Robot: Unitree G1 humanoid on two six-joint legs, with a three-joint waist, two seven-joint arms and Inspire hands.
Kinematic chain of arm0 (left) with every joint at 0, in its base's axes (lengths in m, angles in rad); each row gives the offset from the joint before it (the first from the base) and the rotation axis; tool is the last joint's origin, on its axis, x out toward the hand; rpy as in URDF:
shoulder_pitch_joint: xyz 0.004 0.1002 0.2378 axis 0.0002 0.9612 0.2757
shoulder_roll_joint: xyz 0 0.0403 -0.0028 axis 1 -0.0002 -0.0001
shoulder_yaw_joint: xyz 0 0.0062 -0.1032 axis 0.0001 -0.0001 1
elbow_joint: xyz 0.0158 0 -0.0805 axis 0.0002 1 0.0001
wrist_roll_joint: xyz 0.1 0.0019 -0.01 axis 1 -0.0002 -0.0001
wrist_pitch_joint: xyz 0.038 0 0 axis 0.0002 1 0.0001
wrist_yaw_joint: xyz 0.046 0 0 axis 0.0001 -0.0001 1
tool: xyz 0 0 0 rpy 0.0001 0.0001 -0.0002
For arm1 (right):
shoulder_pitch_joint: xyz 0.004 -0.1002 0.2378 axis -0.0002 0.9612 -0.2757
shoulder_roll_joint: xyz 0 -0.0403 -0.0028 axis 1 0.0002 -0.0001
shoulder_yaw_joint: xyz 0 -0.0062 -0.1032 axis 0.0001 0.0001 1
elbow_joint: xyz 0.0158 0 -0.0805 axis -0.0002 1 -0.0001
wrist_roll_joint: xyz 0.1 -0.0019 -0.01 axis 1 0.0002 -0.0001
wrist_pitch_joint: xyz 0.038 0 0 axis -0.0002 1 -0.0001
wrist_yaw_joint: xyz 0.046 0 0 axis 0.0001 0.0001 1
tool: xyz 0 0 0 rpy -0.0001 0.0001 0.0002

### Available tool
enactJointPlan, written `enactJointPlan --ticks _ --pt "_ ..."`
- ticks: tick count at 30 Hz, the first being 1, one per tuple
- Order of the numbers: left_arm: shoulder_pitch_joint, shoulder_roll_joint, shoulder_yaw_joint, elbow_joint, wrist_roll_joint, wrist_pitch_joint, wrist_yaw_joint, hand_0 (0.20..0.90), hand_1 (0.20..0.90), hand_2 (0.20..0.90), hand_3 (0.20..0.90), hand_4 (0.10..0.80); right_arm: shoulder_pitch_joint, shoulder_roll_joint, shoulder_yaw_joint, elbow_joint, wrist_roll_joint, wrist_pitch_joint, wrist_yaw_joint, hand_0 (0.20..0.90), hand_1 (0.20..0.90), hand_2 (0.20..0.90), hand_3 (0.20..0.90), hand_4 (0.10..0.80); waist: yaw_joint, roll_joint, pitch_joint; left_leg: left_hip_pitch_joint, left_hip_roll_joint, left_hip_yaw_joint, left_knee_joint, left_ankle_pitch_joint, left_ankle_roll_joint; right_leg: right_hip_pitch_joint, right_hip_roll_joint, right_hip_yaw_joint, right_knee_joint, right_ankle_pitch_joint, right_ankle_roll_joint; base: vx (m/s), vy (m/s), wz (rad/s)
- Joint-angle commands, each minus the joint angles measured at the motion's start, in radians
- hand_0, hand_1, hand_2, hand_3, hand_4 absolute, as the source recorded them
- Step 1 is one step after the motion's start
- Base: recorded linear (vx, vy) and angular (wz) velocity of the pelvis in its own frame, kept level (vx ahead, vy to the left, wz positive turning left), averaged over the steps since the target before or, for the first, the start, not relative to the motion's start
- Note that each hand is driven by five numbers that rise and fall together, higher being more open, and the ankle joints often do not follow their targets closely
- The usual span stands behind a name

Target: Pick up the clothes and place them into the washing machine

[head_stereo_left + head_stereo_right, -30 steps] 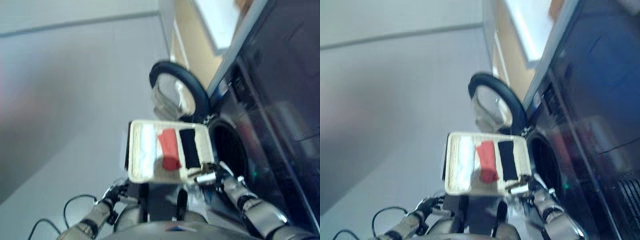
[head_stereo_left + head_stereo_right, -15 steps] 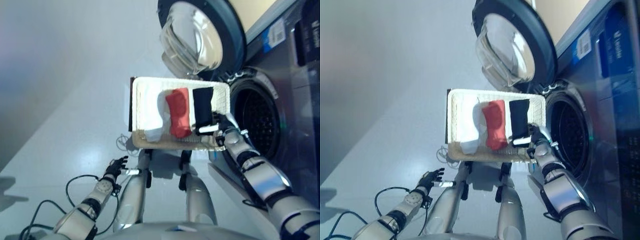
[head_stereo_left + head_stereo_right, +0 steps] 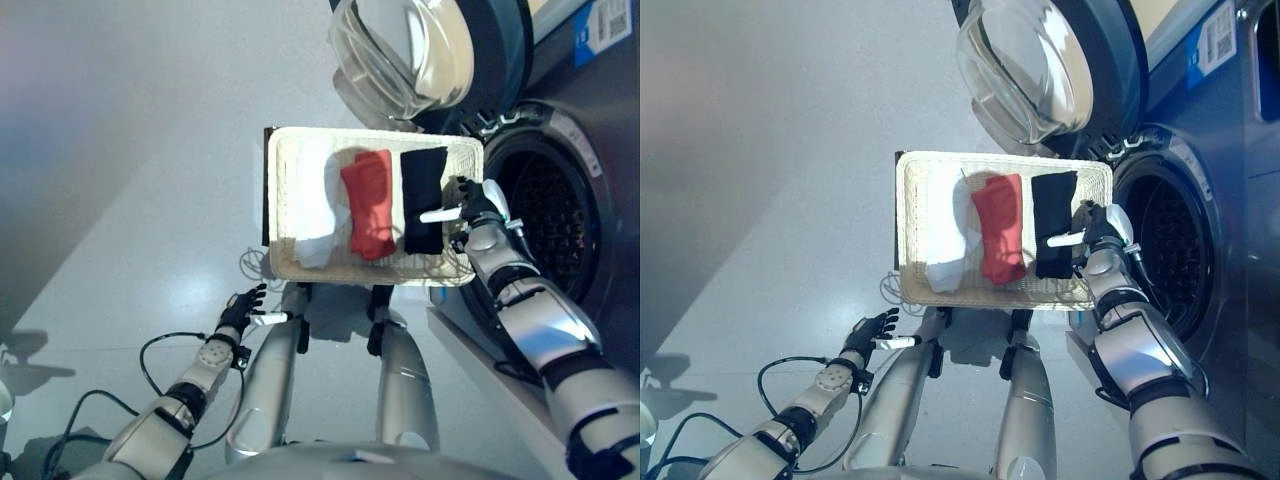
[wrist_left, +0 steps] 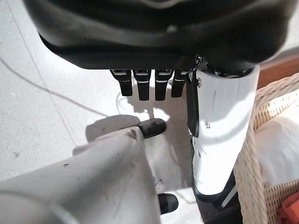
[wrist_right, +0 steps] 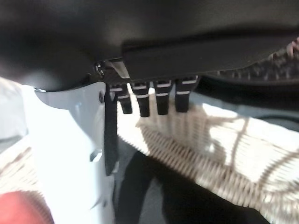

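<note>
A white wicker basket [image 3: 370, 136] stands in front of me, holding a white cloth [image 3: 315, 215], a red cloth [image 3: 370, 205] and a black cloth [image 3: 422, 195] side by side. My right hand [image 3: 474, 206] hovers over the basket's right rim, just beside the black cloth, open and holding nothing. In its wrist view the straight fingers [image 5: 161, 100] point over the rim [image 5: 224, 154] and the black cloth [image 5: 154, 186]. My left hand [image 3: 238, 312] hangs low over the floor, left of the basket, open and empty. The washing machine's drum [image 3: 545, 215] gapes right of the basket.
The machine's round glass door [image 3: 425, 50] stands swung open beyond the basket. The machine's dark front [image 3: 600, 120] fills the right side. Pale floor [image 3: 120, 200] stretches to the left. The left wrist view shows the basket's wicker wall [image 4: 264, 144].
The camera has tilted down, shifting the whole view. My right hand has moved from the basket's near right corner farther along its right rim, next to the black cloth. The left hand stays low.
</note>
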Motion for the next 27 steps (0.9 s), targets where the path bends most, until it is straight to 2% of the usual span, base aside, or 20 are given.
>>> enactJointPlan --ticks 1,5,10,18,27 --pt "0.027 0.016 0.02 -0.003 -0.036 -0.03 0.032 0.9 0.9 0.9 0.9 0.8 -0.022 -0.049 0.046 0.011 0.0 -0.036 -0.023 0.9 0.9 0.9 0.9 0.8 0.002 0.01 -0.027 -0.11 -0.023 -0.028 0.259 -0.178 -0.063 0.006 -0.001 -0.015 0.079 -0.038 -0.001 0.006 0.012 0.05" --pt "0.033 0.014 0.029 0.018 -0.033 -0.029 0.033 0.9 0.9 0.9 0.9 0.8 -0.008 -0.027 0.066 0.012 -0.017 -0.037 -0.023 0.9 0.9 0.9 0.9 0.8 0.0 0.01 -0.038 -0.145 -0.026 -0.032 0.332 -0.215 -0.06 -0.027 -0.009 -0.019 0.158 -0.077 -0.003 0.05 0.006 0.07" --pt "0.04 0.014 0.03 0.005 -0.029 -0.032 0.033 0.9 0.9 0.9 0.9 0.8 -0.005 -0.021 0.079 0.021 -0.036 -0.035 -0.026 0.9 0.9 0.9 0.9 0.8 0.008 0.017 -0.042 -0.171 -0.034 -0.035 0.358 -0.225 -0.057 -0.045 -0.021 -0.026 0.191 -0.09 -0.004 0.019 0.003 0.06" --pt "0.052 0.011 0.016 0.008 -0.029 -0.036 0.032 0.9 0.9 0.9 0.9 0.8 -0.005 0.003 0.098 0.042 -0.052 -0.033 -0.029 0.9 0.9 0.9 0.9 0.8 0.037 0.026 -0.045 -0.18 -0.051 -0.052 0.313 -0.194 -0.061 -0.043 -0.029 -0.053 0.179 -0.099 -0.005 0.027 -0.008 0.12" --pt "0.039 0.011 -0.016 -0.022 -0.025 -0.038 0.043 0.9 0.9 0.9 0.9 0.8 -0.036 -0.024 0.094 0.096 -0.078 -0.01 -0.05 0.9 0.9 0.9 0.9 0.8 0.08 0.054 -0.015 -0.203 -0.078 -0.084 0.258 -0.146 -0.07 -0.048 -0.053 -0.087 0.179 -0.106 -0.006 0.015 0.0 0.2"
